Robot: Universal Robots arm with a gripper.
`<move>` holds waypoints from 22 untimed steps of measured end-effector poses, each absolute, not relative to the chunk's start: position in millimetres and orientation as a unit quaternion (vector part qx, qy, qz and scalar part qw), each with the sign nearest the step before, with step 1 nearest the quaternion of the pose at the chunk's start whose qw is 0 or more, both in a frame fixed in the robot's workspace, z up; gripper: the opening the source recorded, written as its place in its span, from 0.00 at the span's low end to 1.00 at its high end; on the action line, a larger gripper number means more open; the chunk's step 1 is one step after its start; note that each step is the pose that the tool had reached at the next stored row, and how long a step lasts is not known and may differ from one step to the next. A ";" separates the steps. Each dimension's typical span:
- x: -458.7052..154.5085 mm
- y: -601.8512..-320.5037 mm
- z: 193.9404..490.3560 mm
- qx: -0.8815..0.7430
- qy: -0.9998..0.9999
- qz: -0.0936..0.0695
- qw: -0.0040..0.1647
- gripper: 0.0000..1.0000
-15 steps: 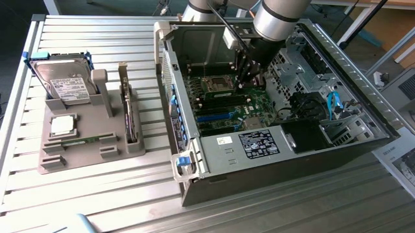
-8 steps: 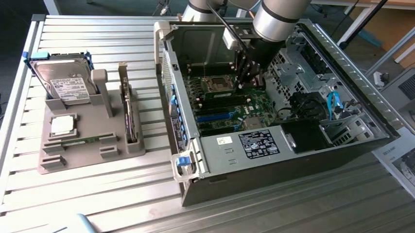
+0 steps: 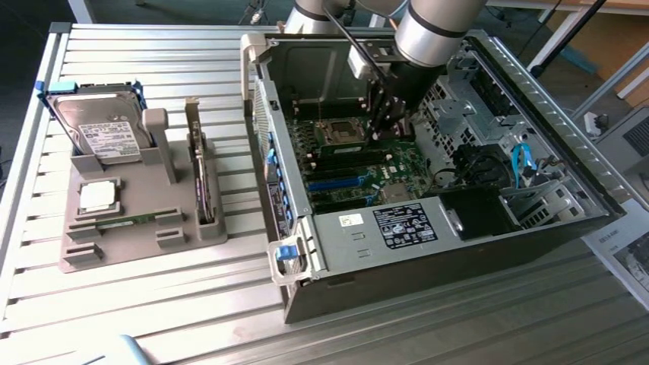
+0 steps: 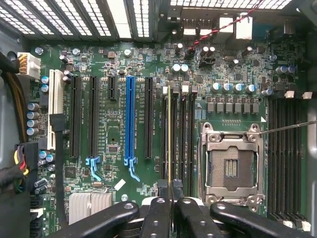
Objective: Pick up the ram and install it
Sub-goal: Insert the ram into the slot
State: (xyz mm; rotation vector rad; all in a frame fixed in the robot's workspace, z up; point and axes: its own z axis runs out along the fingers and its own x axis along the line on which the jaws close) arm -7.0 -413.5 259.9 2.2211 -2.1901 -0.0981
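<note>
The ram (image 4: 170, 139) is gripped edge-on by the pincer (image 4: 170, 192), closed narrowly on it, and is held along the memory slots (image 4: 183, 134) just beside the empty processor socket (image 4: 232, 166) on the motherboard (image 4: 114, 163).

My silver slatted table (image 3: 152, 304) holds a grey parts stand (image 3: 152, 204) and, right beside it, an open computer case (image 3: 426, 283).

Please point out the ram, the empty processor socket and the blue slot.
ram (image 4: 170, 139), wrist view, on its thin edge.
processor socket (image 4: 232, 168), wrist view, on its open middle.
blue slot (image 4: 130, 119), wrist view, halfway along it.
</note>
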 end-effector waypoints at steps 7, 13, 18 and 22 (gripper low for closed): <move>-7.0 -413.6 256.6 0.711 -0.703 -0.031 0.010 0.12; -7.1 -413.9 252.6 0.711 -0.703 -0.031 0.010 0.12; -7.0 -414.1 250.4 0.711 -0.703 -0.031 0.010 0.12; -6.7 -414.1 250.1 0.711 -0.703 -0.032 0.010 0.12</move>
